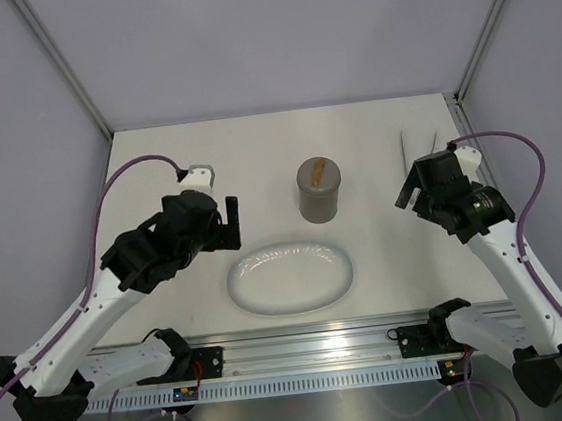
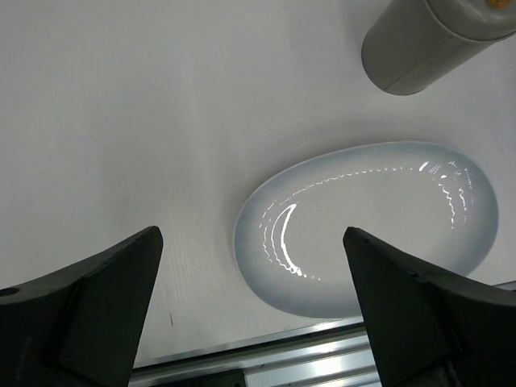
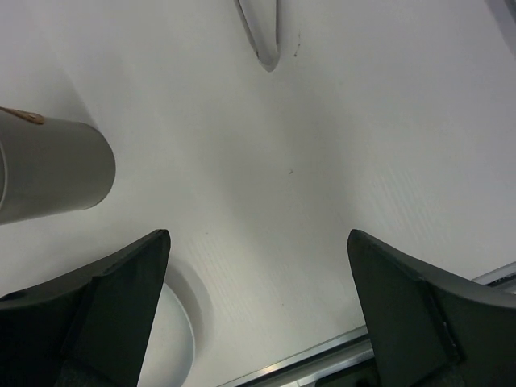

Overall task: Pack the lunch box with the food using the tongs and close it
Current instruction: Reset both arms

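Here, by item.

- **Lunch box:** small dark grey upright cylindrical container [image 1: 320, 204]. Its round grey lid is seated on top and bears a tan wooden bar handle [image 1: 317, 174]. It stands at the centre of the overhead frame on the white table [image 1: 155, 163], just above the plate and not touching it.
- **Plate:** glossy white oval plate [image 1: 290, 278], lower centre of the frame.
- **Tongs:** slim silver metal tongs [image 3: 261, 32]. They lie flat on the table at the upper right of the overhead frame, above the right pincer. Only one rounded end shows in the right wrist view.
- **Left arm:** white. It rises from the lower left corner and bends at the elbow, with the black wrist pointed toward the right. The left pincer [image 1: 233, 221] is left of the container, jaws spread wide with nothing between them.
- **Right arm:** climbs from the lower right corner, wrist turned up and left. The right pincer [image 1: 406, 192] is right of the container, jaws likewise wide and gripping nothing.
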